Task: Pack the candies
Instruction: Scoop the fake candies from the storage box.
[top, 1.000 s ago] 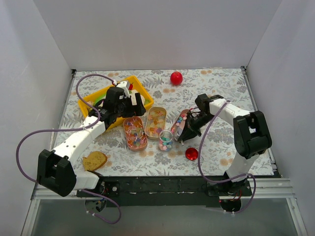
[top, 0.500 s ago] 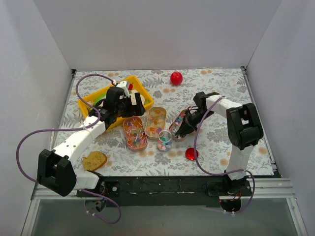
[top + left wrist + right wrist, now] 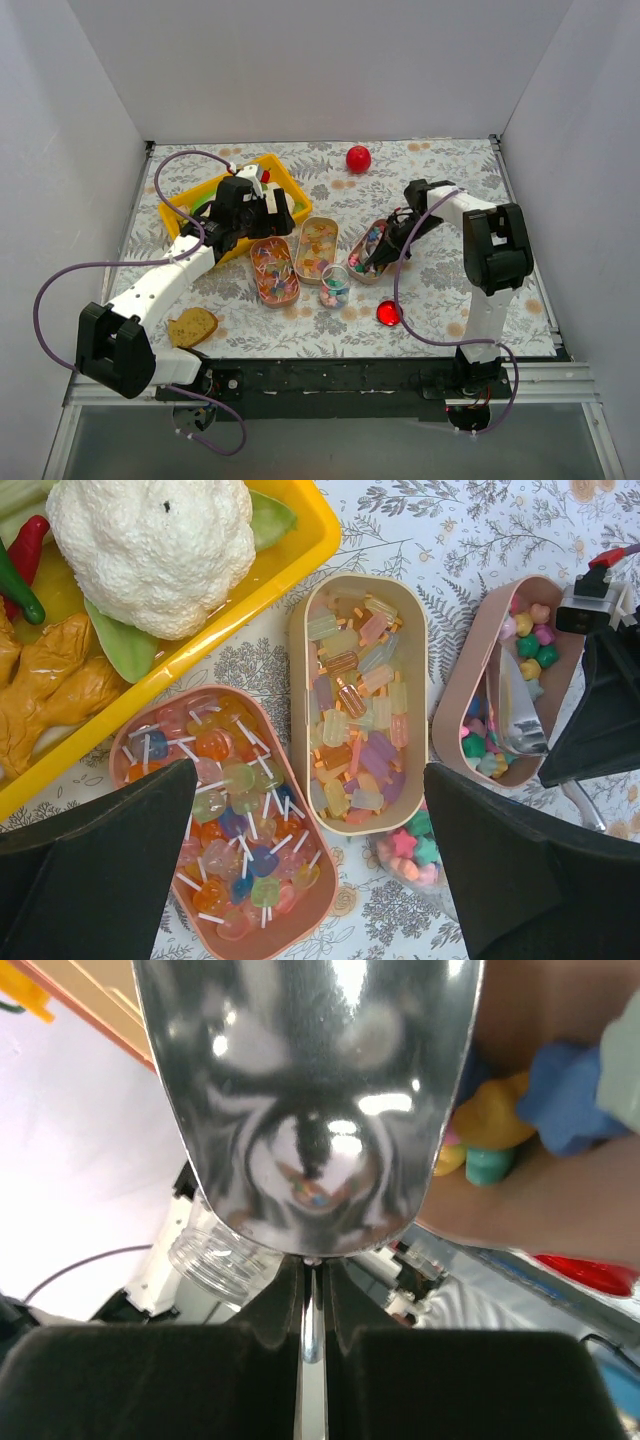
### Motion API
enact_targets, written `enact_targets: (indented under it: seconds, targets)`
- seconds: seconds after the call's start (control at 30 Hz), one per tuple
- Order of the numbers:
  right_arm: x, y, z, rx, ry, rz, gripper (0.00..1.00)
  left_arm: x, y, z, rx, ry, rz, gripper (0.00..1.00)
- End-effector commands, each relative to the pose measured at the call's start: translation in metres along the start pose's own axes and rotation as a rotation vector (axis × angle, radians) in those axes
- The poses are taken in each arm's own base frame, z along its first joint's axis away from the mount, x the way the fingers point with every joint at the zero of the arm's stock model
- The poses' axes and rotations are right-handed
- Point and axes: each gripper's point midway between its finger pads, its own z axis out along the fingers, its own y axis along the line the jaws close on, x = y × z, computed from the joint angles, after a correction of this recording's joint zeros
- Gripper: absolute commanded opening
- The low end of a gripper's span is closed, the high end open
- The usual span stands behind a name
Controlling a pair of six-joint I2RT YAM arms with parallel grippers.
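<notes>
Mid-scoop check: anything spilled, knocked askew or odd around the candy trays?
Nothing spilled that I can see: the candies sit inside the trays and the small jar. Only the right-hand tray lies skewed from the middle one, with the spoon in it.

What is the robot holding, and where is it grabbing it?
The right fingers pinch a shiny spoon by its thin handle, just behind the bowl. The left fingers are wide open, holding nothing.
</notes>
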Motion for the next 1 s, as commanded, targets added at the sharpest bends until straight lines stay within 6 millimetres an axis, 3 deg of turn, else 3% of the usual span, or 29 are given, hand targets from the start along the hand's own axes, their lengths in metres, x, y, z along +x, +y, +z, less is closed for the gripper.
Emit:
enact_targets:
  seconds: [0.0, 0.23, 0.67, 0.97]
  targets:
    - [-0.016, -0.014, 0.002, 0.083, -0.049, -0.022, 0.01, -0.018, -0.004, -0.006, 0.005, -0.048, 0.004, 0.98]
    - [-0.027, -0.035, -0.004, 0.217, -0.105, -0.061, 0.01, -0.014, -0.008, -0.004, 0.032, -0.030, 0.009, 0.98]
    - [-0.063, -0.032, -0.024, 0.350, -0.229, -0.143, 0.01, -0.014, -0.019, 0.000, 0.089, -0.015, 0.025, 0.98]
    - [-0.076, -0.044, -0.027, 0.430, -0.244, -0.161, 0.01, -0.013, -0.019, -0.001, 0.090, -0.013, 0.019, 0.98]
